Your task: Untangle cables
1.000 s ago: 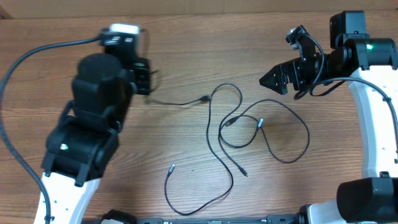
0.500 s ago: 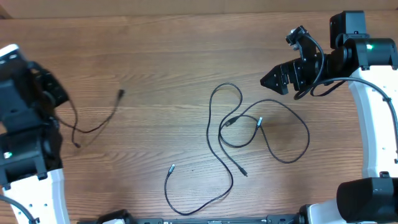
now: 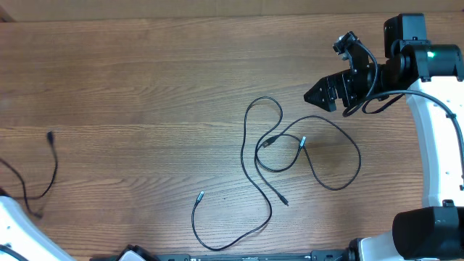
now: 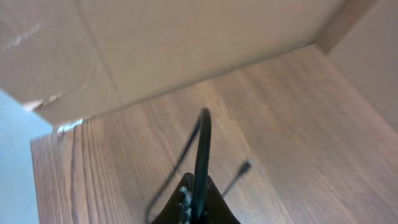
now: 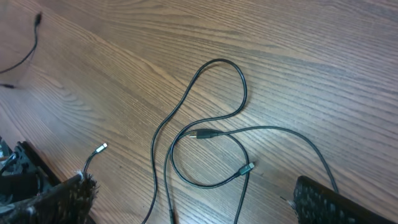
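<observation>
Two thin black cables point(image 3: 264, 156) lie in loose overlapping loops at mid-table, and the right wrist view shows them too point(image 5: 214, 134), with silver-tipped plugs point(image 5: 247, 168). A third cable point(image 3: 52, 163) trails along the far left edge, its plug point(image 3: 50, 135) pointing up-table. My left gripper point(image 4: 198, 186) is shut on this black cable point(image 4: 203, 140), which arches up out of the jaws; its plug end point(image 4: 246, 165) rests on the wood. The left gripper is outside the overhead view. My right gripper point(image 3: 319, 94) hovers open up and to the right of the loops, its fingers point(image 5: 62, 199) holding nothing.
A cardboard wall point(image 4: 155, 50) rises behind the wooden table point(image 3: 145, 72) close to the left gripper. The white right arm point(image 3: 435, 145) runs down the right side. A bit of the left arm's white base point(image 3: 11, 225) shows at the bottom left corner.
The left arm has swung left and out of the overhead view, dragging one cable from the middle to the far left edge. The right arm and the other loops have not moved.
</observation>
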